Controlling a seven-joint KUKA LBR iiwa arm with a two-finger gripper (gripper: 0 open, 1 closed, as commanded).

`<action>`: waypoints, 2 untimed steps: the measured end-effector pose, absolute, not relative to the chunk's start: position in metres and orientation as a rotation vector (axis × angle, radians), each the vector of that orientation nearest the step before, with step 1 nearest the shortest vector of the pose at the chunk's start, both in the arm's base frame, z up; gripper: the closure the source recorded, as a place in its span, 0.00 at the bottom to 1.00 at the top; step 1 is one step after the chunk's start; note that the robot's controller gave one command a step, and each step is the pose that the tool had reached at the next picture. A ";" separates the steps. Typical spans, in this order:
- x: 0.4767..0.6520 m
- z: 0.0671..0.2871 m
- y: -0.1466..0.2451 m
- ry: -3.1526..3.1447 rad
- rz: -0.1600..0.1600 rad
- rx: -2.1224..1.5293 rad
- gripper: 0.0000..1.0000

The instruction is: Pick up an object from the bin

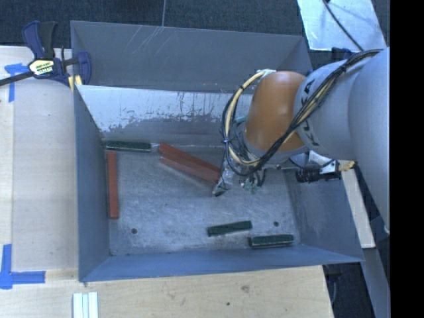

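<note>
Plainly, the grey metal bin (pixel 89 177) is sparsely filled, and its few loose things are spread flat over the floor, none being stacked on another. The arm (pixel 361 111) is reached in over the right wall, with its orange cover (pixel 275 108) hung above the right half of the floor and wrapped in cables. The largest thing is a long reddish-brown bar (pixel 185 161), laid slantwise near the back wall. Its right end is met by the gripper (pixel 220 185), which is lowered to the floor just at that end. This bar is therefore judged to be the thing aimed at, since nothing else lies close. Whether the claw is spread or pressed together cannot be told, the tip being small and partly hidden under the wrist, and no grasp on the bar can be confirmed. A thinner reddish stick (pixel 113 184) is laid along the left wall. A dark green bar (pixel 129 146) is set across its far end in the back left corner. Two more dark green bars are placed near the front wall, one (pixel 230 228) toward the middle and one (pixel 271 241) by the front right corner. Both are well apart from the gripper and are unlikely to hinder a lift.
</note>
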State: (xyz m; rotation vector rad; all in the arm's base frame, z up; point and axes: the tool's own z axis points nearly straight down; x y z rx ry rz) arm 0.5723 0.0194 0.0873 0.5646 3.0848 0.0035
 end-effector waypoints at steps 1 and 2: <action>0.573 0.255 0.036 3.084 0.005 0.529 1.00; 0.595 0.172 0.043 3.131 0.000 -0.279 1.00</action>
